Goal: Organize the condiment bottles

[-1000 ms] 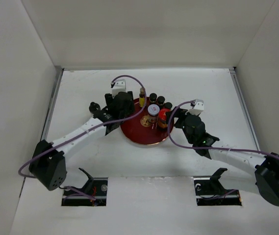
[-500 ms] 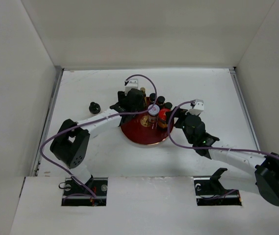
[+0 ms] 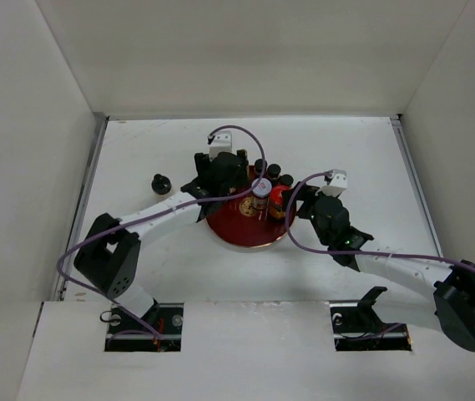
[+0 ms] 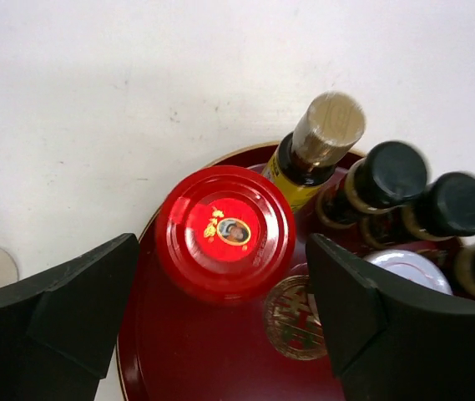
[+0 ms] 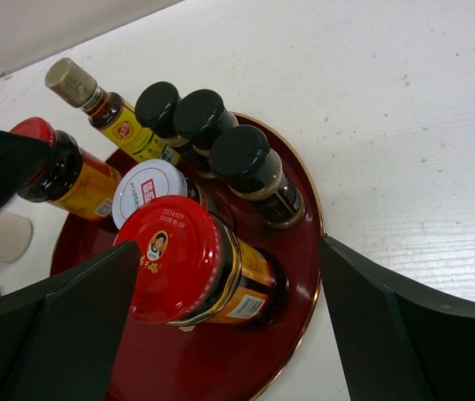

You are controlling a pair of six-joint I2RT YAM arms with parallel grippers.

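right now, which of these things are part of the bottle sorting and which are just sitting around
Part of the job:
slim yellow bottle
red-capped jar next to it
second red-capped jar
white-lidded jar
three black-capped bottles on the tray
lone black-capped bottle off the tray
round red tray

Just there:
purple cables

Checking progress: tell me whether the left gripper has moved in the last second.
Yes. The left gripper moved right and slightly farther back, from the left edge of the red tray to above the tray's far-left part.
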